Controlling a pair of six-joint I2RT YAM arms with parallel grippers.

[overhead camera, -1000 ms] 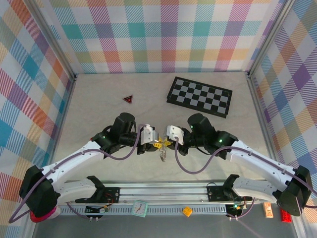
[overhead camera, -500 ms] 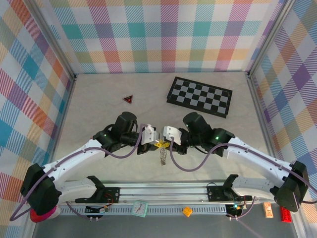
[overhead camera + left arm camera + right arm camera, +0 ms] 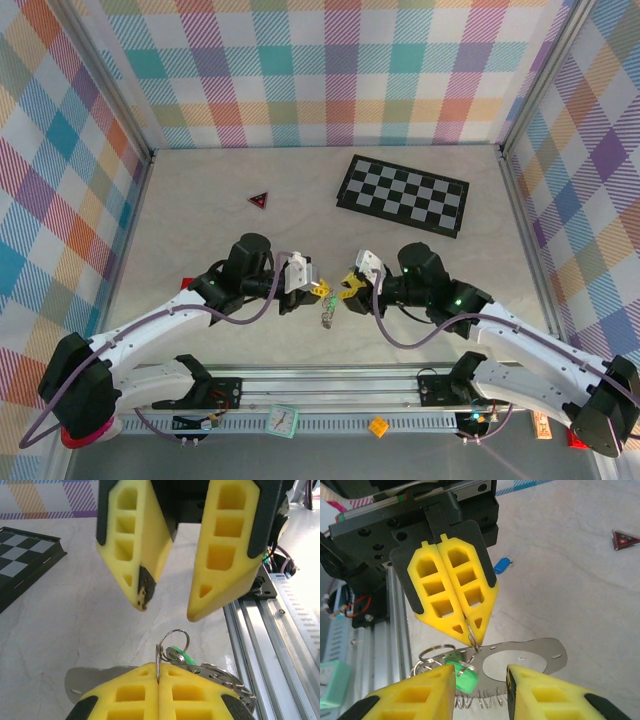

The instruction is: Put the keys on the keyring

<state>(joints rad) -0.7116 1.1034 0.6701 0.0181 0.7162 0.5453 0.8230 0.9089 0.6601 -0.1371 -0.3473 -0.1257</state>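
We see the shiny silver keyring [image 3: 327, 313] by the middle of the table's [image 3: 200, 220] near edge. The little green key [image 3: 464, 676] sits against its rings. The blue key [image 3: 503, 565] lies flat, apart from them.

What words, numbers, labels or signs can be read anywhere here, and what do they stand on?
No text can be read in these pictures.
Red triangle: dark mark in its middle, too small to read.
Teal square by the rail: pale round face, marks too small to read.
Orange tag at the near edge: too blurred to read.
Checkerboard: plain squares, no writing seen.
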